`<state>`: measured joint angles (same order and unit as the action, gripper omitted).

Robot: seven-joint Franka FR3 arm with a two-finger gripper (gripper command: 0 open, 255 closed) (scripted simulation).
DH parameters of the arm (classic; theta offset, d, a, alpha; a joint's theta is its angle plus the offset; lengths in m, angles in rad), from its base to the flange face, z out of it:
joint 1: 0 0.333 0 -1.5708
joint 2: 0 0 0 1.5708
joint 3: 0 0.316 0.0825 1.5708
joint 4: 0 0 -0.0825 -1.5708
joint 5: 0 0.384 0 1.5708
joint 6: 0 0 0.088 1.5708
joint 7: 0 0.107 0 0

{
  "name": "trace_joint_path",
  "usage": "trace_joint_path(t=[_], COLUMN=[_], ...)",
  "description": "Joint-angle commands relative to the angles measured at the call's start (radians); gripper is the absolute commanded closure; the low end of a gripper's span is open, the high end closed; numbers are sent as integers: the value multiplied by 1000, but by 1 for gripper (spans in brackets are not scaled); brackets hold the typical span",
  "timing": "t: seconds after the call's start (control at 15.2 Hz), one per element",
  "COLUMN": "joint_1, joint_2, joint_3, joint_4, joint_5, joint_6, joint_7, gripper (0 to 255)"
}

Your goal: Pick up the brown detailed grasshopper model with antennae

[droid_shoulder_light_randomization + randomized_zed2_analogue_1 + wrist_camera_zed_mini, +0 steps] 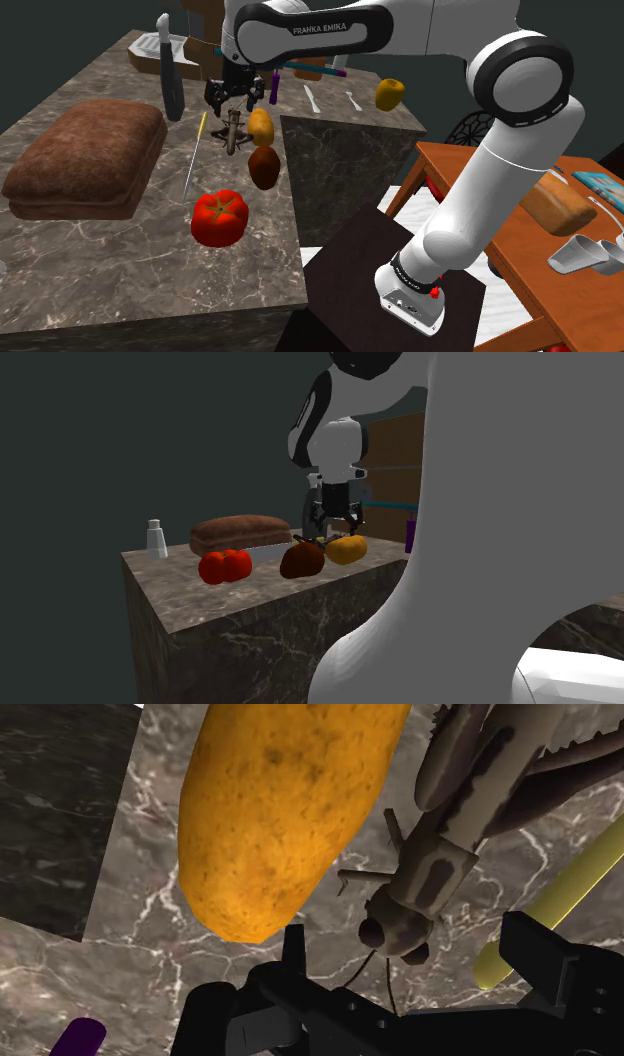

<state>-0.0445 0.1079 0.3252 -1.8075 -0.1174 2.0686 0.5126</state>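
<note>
You are at the approach step: the gripper (236, 100) hangs just above the grasshopper model (425, 879), and nothing is lifted yet. In the wrist view its 2 black fingers (540, 959) stand apart and hold nothing. The insect's head and antennae lie between them, untouched as far as I can judge. The grasshopper lies on the marble counter (120, 270); in the shoulder view the gripper sits at its 12 o'clock.

Next, I judge, you need to lower straight down until the fingers flank the body, then close gently. The trunk is narrow and the legs splay out, so centre on the trunk, not the limbs. Watch the orange tuber (261, 126), just beside the model at its 3 o'clock in the shoulder view, and the yellow stick (195, 150) at its 8 o'clock. Either could catch a finger.

Counted in the shoulder view, placed from the model:
- 1 grasshopper
- 1 orange tuber
- 1 yellow stick
- 1 brown lump (264, 167) at 5 o'clock
- 1 tomato (220, 217) at 6 o'clock
- 1 bread loaf (85, 160) at 9 o'clock
- 1 knife (170, 80) at 10 o'clock
</note>
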Motion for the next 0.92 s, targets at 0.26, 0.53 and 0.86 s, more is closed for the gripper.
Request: trace_joint_path(t=[0.26, 0.53, 0.86], joint_1=[1, 1, 1], joint_2=[-1, -2, -6], joint_3=[1, 1, 1], joint_4=[-11, -11, 22], joint_5=[0, 0, 3], joint_6=[9, 9, -28], joint_7=[3, 2, -2], gripper=[255, 255, 255])
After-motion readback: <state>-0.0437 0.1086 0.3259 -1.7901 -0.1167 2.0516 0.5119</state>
